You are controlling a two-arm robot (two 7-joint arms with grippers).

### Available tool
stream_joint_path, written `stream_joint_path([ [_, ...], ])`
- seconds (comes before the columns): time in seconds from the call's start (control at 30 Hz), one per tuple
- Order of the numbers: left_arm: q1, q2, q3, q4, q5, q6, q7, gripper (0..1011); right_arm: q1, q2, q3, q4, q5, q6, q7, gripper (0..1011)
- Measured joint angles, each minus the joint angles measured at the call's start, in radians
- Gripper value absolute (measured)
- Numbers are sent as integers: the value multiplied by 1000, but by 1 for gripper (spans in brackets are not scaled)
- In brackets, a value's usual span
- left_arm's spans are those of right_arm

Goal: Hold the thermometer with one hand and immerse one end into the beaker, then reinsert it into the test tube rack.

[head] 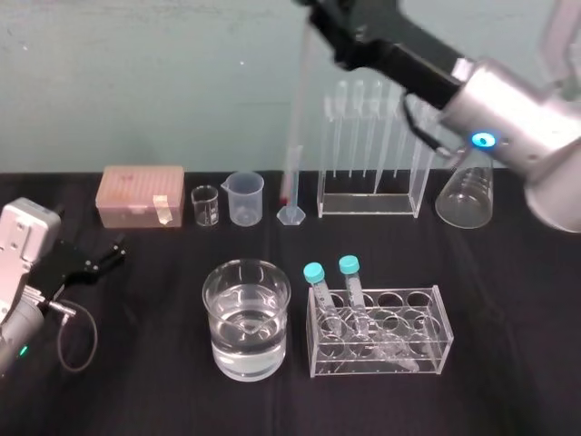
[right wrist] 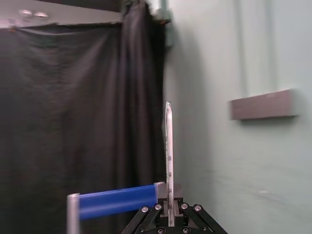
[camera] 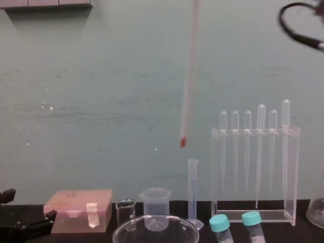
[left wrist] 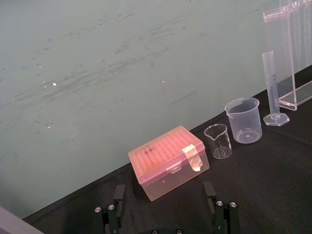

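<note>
While the right gripper is raised high at the rear right of the workspace, its fingers are clamped on the upper part of the long, thin, whitish-pink glass thermometer, which runs up between them in the right wrist view. In the chest view the thermometer hangs in the air, slightly tilted, with its red tip lowest. The tip lies to the left of the tall clear acrylic test tube rack, just above the mouth of a slim clear graduated cylinder, and touches nothing. The rack stands at the rear of the black tabletop and carries a row of translucent bulb-topped pipettes. The wide round clear glass beaker, partly filled with clear liquid, stands at the front centre, well below the thermometer. Just beside the beaker on its right is a low clear rack holding two teal-capped tubes. Along the rear stand a pink lidded plastic box, a tiny glass beaker, a frosted plastic spouted beaker and a clear conical flask. The left gripper rests low at the left of the tabletop, near the pink box, with its fingers apart.
</note>
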Motion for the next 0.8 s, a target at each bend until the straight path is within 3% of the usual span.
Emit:
stream_joint_path([
  [0.37, 0, 0, 0, 0, 0, 0, 0, 1008, 48, -57, -134, 153, 27, 5, 127, 56],
  [0.53, 0, 0, 0, 0, 0, 0, 0, 1008, 53, -70, -185, 249, 4, -58, 192, 56],
  [0.8, 0, 0, 0, 0, 0, 0, 0, 1008, 54, -98, -234, 367, -22, -130, 255, 56],
])
